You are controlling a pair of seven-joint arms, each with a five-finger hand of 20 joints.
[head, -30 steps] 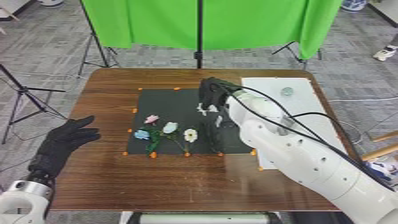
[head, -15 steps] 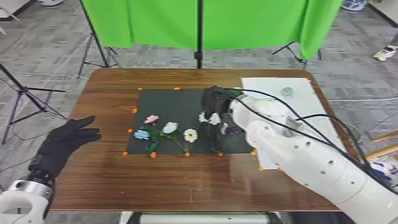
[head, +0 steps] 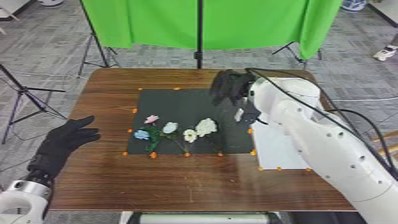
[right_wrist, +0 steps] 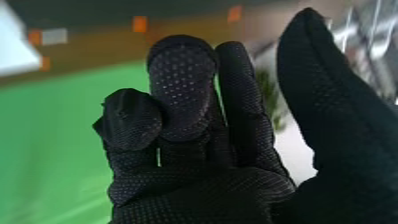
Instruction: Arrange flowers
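The right hand (head: 233, 86) is over the upper right part of the black mat (head: 169, 102), apart from the flowers, its fingers relaxed and holding nothing. In the right wrist view, the same hand (right_wrist: 191, 125) has its thumb spread from the fingers. Lower on the mat lie a pink flower (head: 151, 119), a blue flower (head: 141, 134), a white flower (head: 170, 127), a cream flower (head: 190, 135) and a larger white flower (head: 205, 127). The left hand (head: 68, 137) rests open beyond the mat's left side.
A white board (head: 281, 150) lies along the right side of the brown table (head: 107, 185), partly under the right arm. Orange markers line the mat and board. Behind the table hang a green cloth (head: 151, 25) and its stand.
The right hand has let go of the white flower and moved up and right; that flower now lies lower, beside the cream one. The left hand has not moved.
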